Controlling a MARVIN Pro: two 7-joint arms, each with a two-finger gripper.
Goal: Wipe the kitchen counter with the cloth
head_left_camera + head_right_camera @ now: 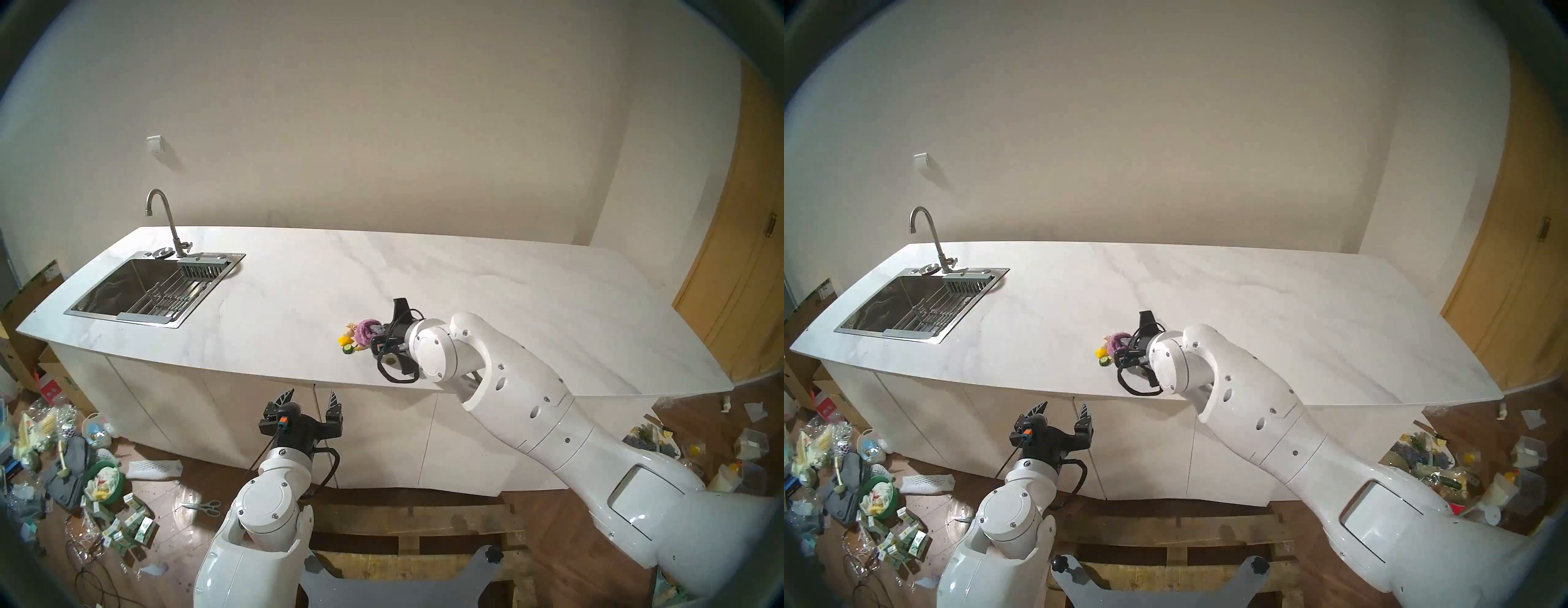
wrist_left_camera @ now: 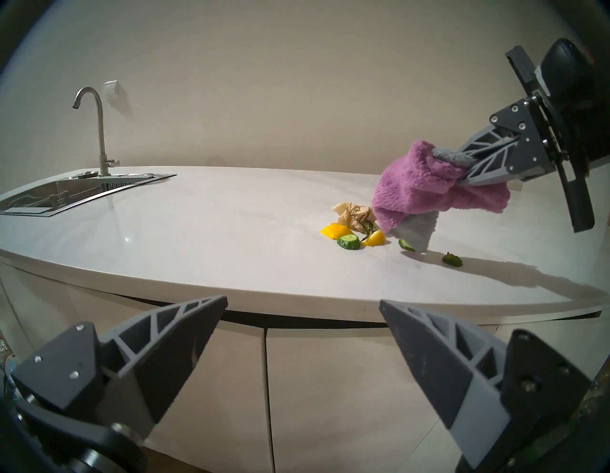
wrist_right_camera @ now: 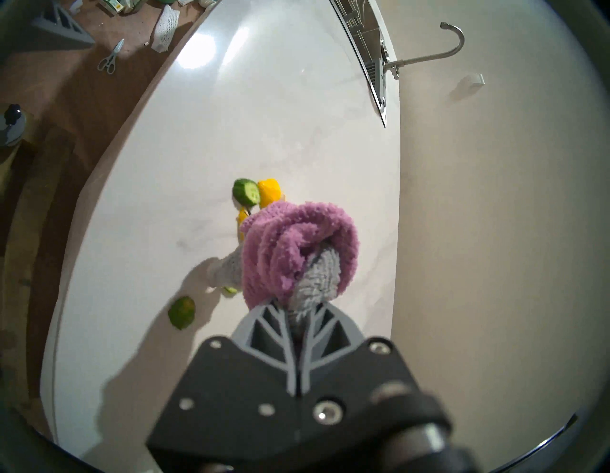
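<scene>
Fuzzy purple cloth; veined marble counter

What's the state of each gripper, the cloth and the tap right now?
right gripper: shut on the cloth, over the counter
cloth: bunched, hanging from the fingers, grey corner down by the food scraps
left gripper: open, empty, in front of the counter edge
tap: no water visible

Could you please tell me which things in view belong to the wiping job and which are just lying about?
Job:
- cloth, pinched in the right tool
- kitchen counter
- food scraps and paper wad beside the cloth

Lying about:
- left tool, open, in front of the counter edge
- sink, faucet
- floor scissors
</scene>
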